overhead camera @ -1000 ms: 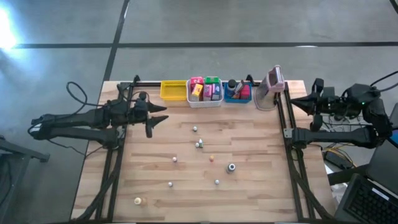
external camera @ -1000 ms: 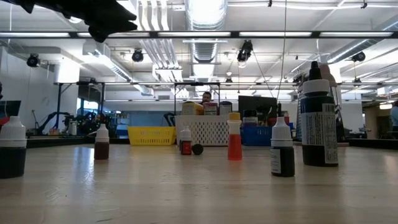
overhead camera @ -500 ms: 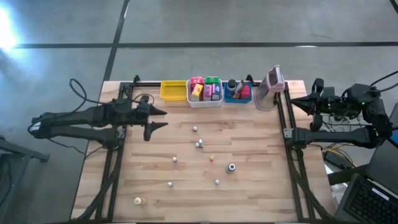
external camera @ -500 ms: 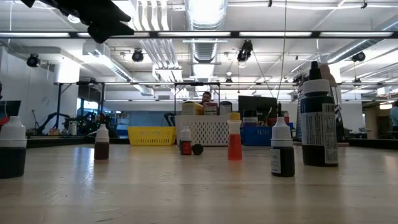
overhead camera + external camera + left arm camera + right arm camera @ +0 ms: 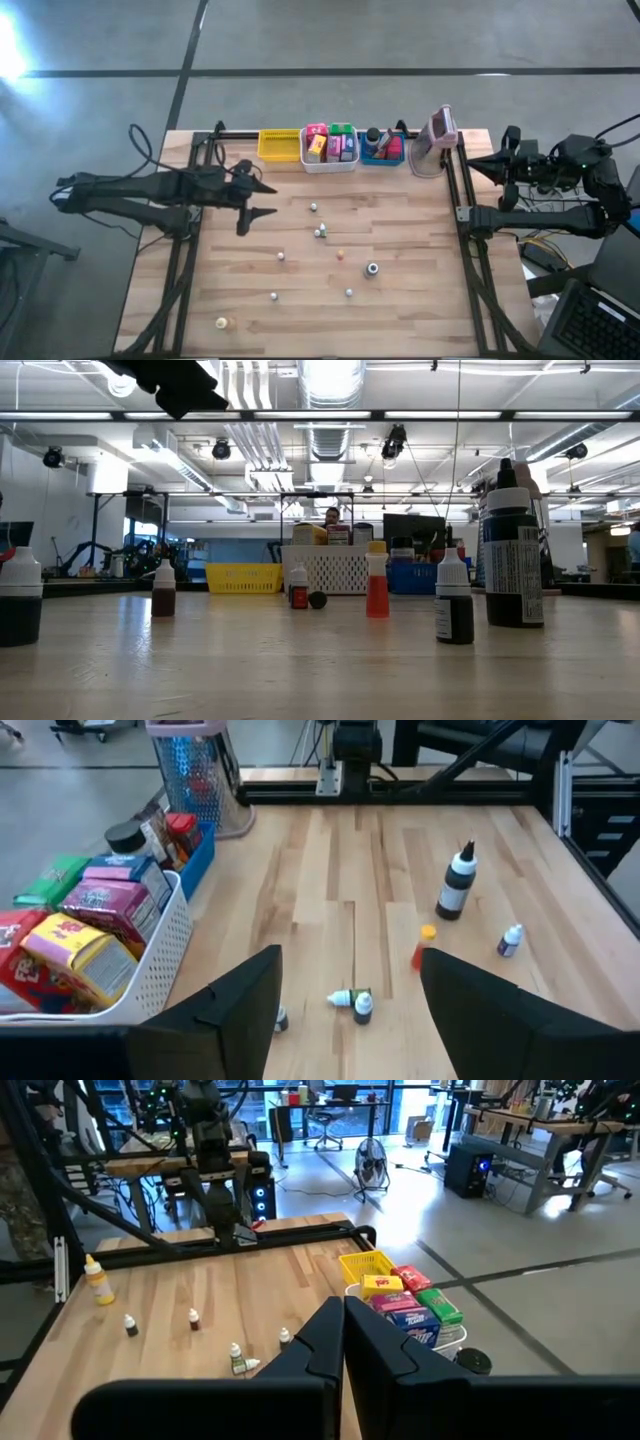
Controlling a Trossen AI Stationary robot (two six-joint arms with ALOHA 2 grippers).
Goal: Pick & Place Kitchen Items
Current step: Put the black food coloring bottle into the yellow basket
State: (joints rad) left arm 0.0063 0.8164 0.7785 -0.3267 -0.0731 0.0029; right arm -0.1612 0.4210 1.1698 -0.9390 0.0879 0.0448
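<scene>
- Left gripper: over the table's left-centre, raised above the surface, jaws spread apart and holding nothing. In the left wrist view the fingers frame a small pair of dropper bottles, one lying, one upright.
- Kitchen items on the table: small dropper bottles scattered across the middle of the wooden table, two right next to each other, the others spread apart; one larger dark bottle stands nearer the right.
- Handling judgement: light, rigid plastic, smooth and round, likely to tip or roll. Grip across the body below the cap, jaws square to it.
- Surface: bare plank wood, flat, no lip visible.
- Far edge: yellow bin, white bin holding packets, blue bin, all side by side.
- Right gripper: parked at the table's right edge, jaws closed, empty.
- Room: open workshop beyond, ceiling lights, benches.
</scene>
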